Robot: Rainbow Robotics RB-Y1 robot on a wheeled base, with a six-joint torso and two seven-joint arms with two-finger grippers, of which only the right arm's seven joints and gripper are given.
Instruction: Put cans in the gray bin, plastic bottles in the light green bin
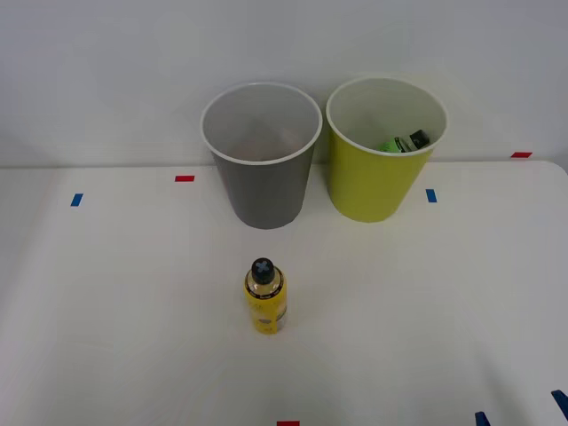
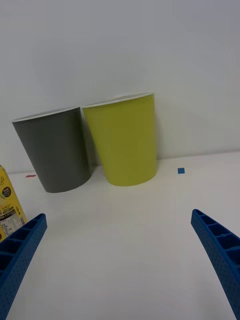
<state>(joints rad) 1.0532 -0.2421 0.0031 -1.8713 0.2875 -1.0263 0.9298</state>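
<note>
Yellow bottle [image 1: 265,302] stands upright, black-capped, before gray bin [image 1: 263,191].

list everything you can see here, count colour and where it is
yellow bottle: 1, yellow with black cap, upright on the table in front of the bins, nearer the gray one
gray bin: 1, dark gray with white rim, at the back of the table, on the robot's left of the other bin
light green bin: 1, yellow-green with white rim, beside the gray bin; something green and black lies inside
tape marks: several, red and blue, scattered on the table
table: 1, white, under everything
right gripper: 1, blue ribbed fingers, open, low over the table facing the bins, bottle just beside one finger
</note>
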